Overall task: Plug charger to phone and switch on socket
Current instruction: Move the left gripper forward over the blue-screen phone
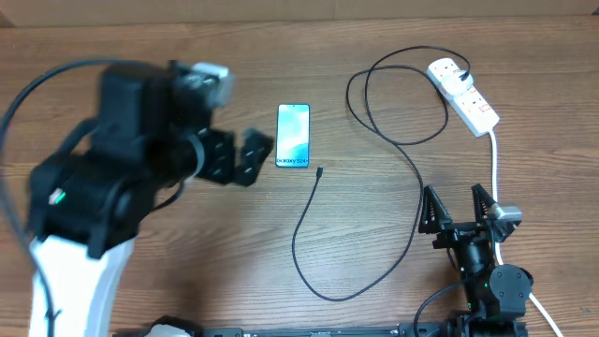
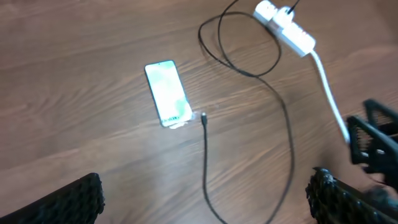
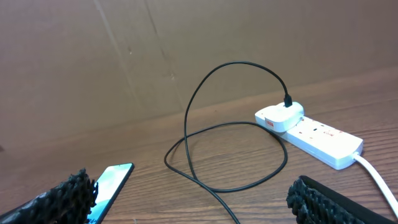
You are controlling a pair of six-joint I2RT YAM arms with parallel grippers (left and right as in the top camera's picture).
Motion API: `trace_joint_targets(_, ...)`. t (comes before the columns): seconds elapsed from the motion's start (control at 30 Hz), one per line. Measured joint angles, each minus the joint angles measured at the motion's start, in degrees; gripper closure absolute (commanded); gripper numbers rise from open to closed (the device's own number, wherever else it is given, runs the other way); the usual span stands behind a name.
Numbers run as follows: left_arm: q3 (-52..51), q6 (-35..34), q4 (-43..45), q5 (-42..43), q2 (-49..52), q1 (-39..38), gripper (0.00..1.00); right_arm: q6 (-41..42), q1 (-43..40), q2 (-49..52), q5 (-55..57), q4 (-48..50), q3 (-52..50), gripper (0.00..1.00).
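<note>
The wooden table [image 1: 215,253] carries everything. The left gripper [image 1: 239,157] hangs at nine o'clock of the phone [image 1: 293,136], jaws wide and empty. The right gripper [image 1: 457,211] at five o'clock is equally wide and empty. The socket [image 1: 465,95] lies at two o'clock, and the charger [image 2: 206,155] loops from it, its tip just off the phone's five o'clock corner.

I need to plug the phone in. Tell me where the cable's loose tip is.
In the overhead view the cable tip lies near the middle, just right of the phone at its lower corner, not plugged in.

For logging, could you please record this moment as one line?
left pincer open; right pincer open; thin black charger cable unplugged from slim lit-screen phone; white power strip untouched
</note>
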Motion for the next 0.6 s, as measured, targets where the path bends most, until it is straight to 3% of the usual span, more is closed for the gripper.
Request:
trace_joint_targets(0.27, 1.0, -4.1, 2.1, -1.9, 8.0, -4.1, 0.00, 0.0, 0.0, 0.0, 0.0, 0.0, 0.0, 0.00)
trace_joint_targets(0.47, 15.5, -11.7, -14.5, -9.6, 22.0, -5.5, 0.00, 0.0, 0.0, 0.0, 0.0, 0.0, 0.0, 0.00)
trace_joint_targets(0.6, 19.5, -14.1, -11.2, -12.8, 28.3, -6.9, 0.00, 0.0, 0.0, 0.0, 0.0, 0.0, 0.0, 0.00)
